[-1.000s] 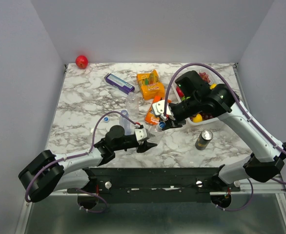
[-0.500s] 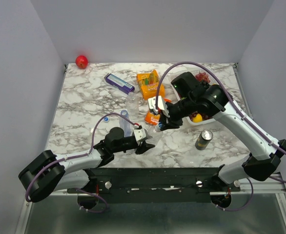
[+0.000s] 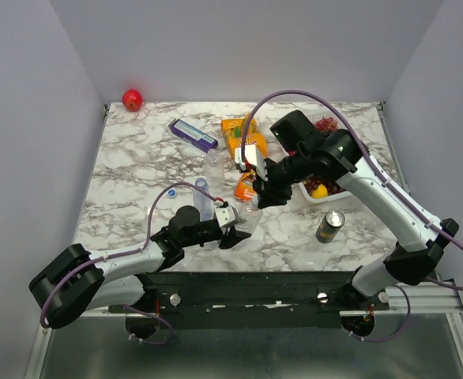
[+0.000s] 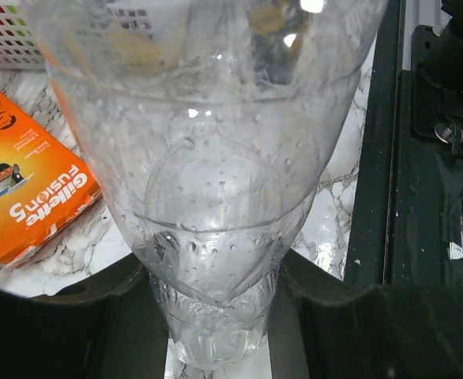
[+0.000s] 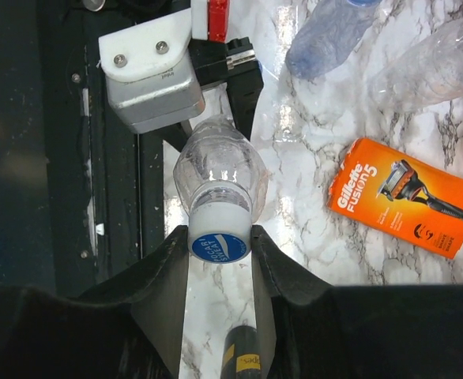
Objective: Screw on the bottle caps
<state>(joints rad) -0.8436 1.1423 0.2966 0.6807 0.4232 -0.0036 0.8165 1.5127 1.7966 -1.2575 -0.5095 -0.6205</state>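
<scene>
A clear bottle (image 5: 220,170) is held between both grippers above the table's front middle. My left gripper (image 4: 216,316) is shut on the bottle (image 4: 208,197) near its base; in the top view that gripper (image 3: 233,220) points right. A blue-topped bottle cap (image 5: 219,246) sits on the bottle's neck, and my right gripper (image 5: 219,237) is shut on the cap, a finger pressed on either side. From above, the right gripper (image 3: 261,197) comes down onto the bottle (image 3: 251,210). A loose blue cap (image 3: 171,192) lies on the table to the left. Two more bottles (image 3: 213,166) (image 3: 204,199) lie behind.
An orange razor box (image 3: 246,188) lies just behind the grippers. A dark can (image 3: 330,226) stands at the right front. A white basket (image 3: 314,196) of fruit sits behind the right arm. An orange packet (image 3: 243,138), a purple box (image 3: 192,134) and a red ball (image 3: 132,99) are farther back.
The right arm has turned at the wrist, with its gripper staying over the bottle's neck. The left gripper has kept its hold and barely moved.
</scene>
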